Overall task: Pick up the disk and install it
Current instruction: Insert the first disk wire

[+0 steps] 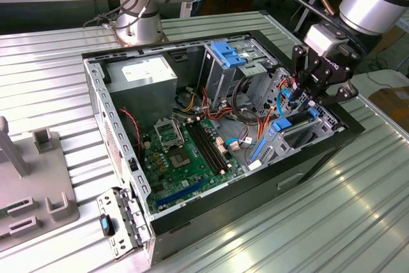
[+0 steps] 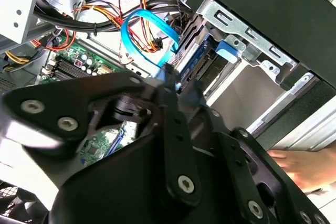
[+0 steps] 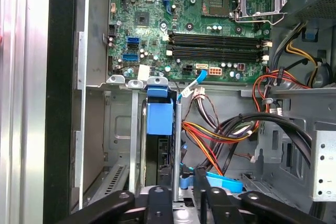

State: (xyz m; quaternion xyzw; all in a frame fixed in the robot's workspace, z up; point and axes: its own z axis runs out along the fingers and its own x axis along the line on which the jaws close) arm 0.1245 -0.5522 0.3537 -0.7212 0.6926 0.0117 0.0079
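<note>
Our gripper (image 1: 314,100) hangs over the drive cage (image 3: 118,129) at the exterior view's right end of the open computer case (image 1: 255,187). It is not clamped on anything, only poised there.

In the first wrist view the disk (image 3: 157,156) lies just ahead of it. The disk stands on edge in a slot of the cage, with its blue carrier tab (image 3: 159,116) at the end towards the motherboard (image 3: 199,24).

We judge the disk to be rigid, fairly heavy for its bulk, smooth on its metal faces and sensitive to knocks. The blue rails along its long edges look like the safest hold.

The cage wall and the gripper hide much of the disk's body. We cannot make out its connector end or whether it sits fully home. A blue data cable (image 3: 224,182) and bundled power wires (image 3: 210,140) crowd the space beside the slot. In the second wrist view a person's hand (image 2: 307,166) rests outside the case.
</note>
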